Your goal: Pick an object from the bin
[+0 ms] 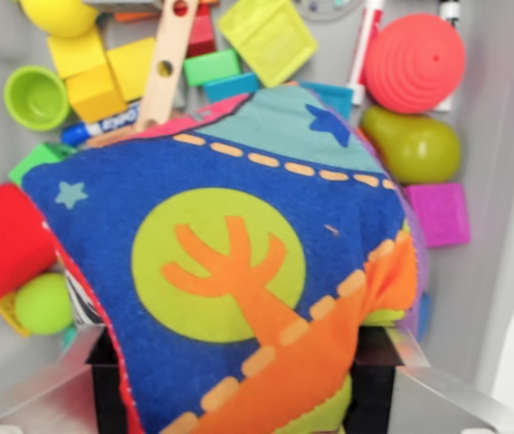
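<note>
I am holding the soft fabric cube (239,280) clamped between my gripper (239,398) fingers at six o'clock; it is filling the view above the bin (501,181). The pear (415,145) at two o'clock lies below. I judge the pick done; next I should be lifting clear.

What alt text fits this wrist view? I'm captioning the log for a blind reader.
A soft fabric cube, blue with an orange tree on a green circle, fills the wrist view, held between the fingers of the gripper. Behind it in the grey bin lie toys: yellow blocks, a green cup, a red ridged dome and a green pear.
</note>
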